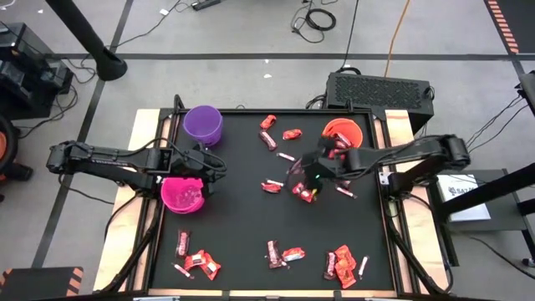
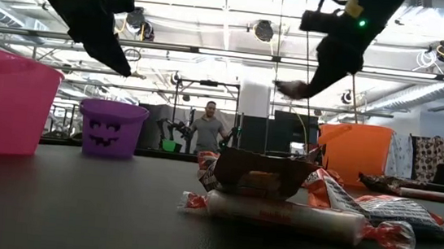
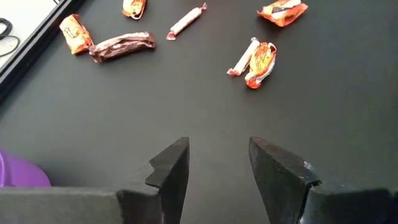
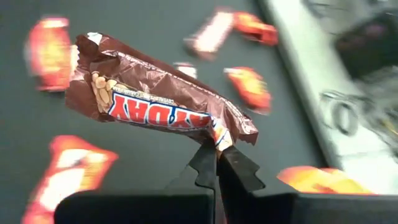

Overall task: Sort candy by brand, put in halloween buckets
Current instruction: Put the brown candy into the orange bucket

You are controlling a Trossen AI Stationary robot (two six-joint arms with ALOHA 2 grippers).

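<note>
Pinched by its crimped end, brown bar [image 4: 155, 99] hung from right hand [image 4: 216, 163]: light, crinkly, slippery; left hand [image 3: 217, 171] spread, empty

The pink bucket [image 2: 3, 103] is cut off by the left edge of the low view, and the purple bucket [image 3: 22, 174] shows only as a sliver in the left wrist view. Candy behind the brown bar [image 4: 155, 102] is blurred beyond reading. The bar's name is partly hidden. In the high view, wrappers are too small to be read.
</note>
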